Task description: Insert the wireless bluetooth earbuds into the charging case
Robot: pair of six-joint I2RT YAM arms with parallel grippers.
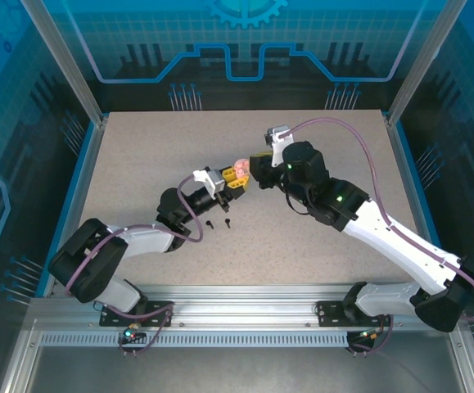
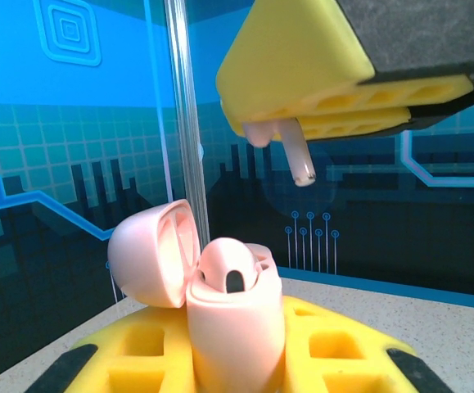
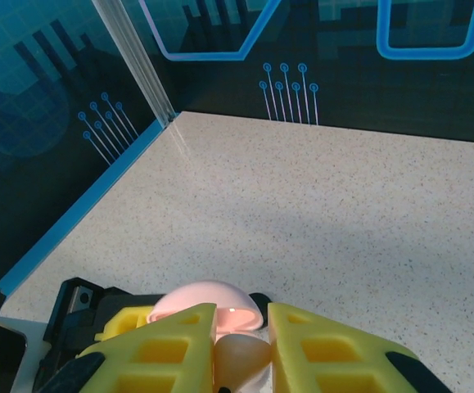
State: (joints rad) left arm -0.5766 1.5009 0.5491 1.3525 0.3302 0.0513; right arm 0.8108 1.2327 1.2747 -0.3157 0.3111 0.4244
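My left gripper [image 1: 227,183] is shut on a pale pink charging case [image 2: 237,315], held upright above the table with its lid [image 2: 148,254] swung open to the left. One pink earbud [image 2: 227,266] sits in the case. Just above it, my right gripper [image 2: 302,123] is shut on a second pink earbud [image 2: 295,155], stem pointing down over the case. In the right wrist view that earbud [image 3: 241,356] is pinched between the yellow fingers [image 3: 163,348], with the case lid [image 3: 208,299] right below. Two black earbuds [image 1: 210,223] [image 1: 228,221] lie on the table near the left arm.
The speckled table [image 1: 318,246] is walled by blue panels and metal posts [image 1: 97,115]. Both wrists meet near the table's middle.
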